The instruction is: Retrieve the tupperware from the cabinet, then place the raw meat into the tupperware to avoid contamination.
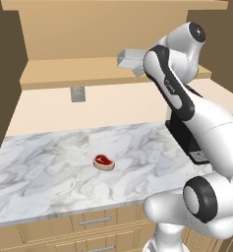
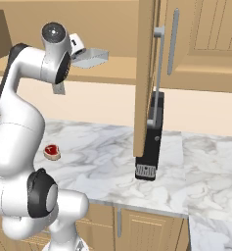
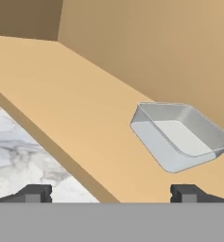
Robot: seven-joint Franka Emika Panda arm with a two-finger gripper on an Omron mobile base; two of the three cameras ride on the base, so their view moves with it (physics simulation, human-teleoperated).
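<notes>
Kitchen, mid-reach: the tupperware (image 3: 182, 136) sits on the wooden shelf (image 3: 75, 113) inside the open cabinet (image 1: 113, 29), well in from the shelf's front edge and close to the back wall, tilted in the hand view w/ its open top toward the camera. Looks light, thin-walled, pale translucent plastic; prob. stiff enough to pinch but smooth and likely slippery, so a grip across one of the walls, one finger inside and one outside the rim, seems the safest hold vs. trying to span the whole tub. The claw (image 3: 111, 194) is spread wide, nothing between its fingertips (image 3: 35, 193), and hovers short of the tub, just above the shelf's front lip; not touching it. From the base views the white arm (image 1: 187, 98) is raised high, elbow bent, wrist reaching level into the cabinet opening beside the open door (image 2: 146, 73). Raw meat (image 1: 103, 161) lies flat on the marble worktop (image 1: 49, 167) below, well apart from the tub, left of the black coffee machine (image 2: 151, 142). Retrieval not yet done.
</notes>
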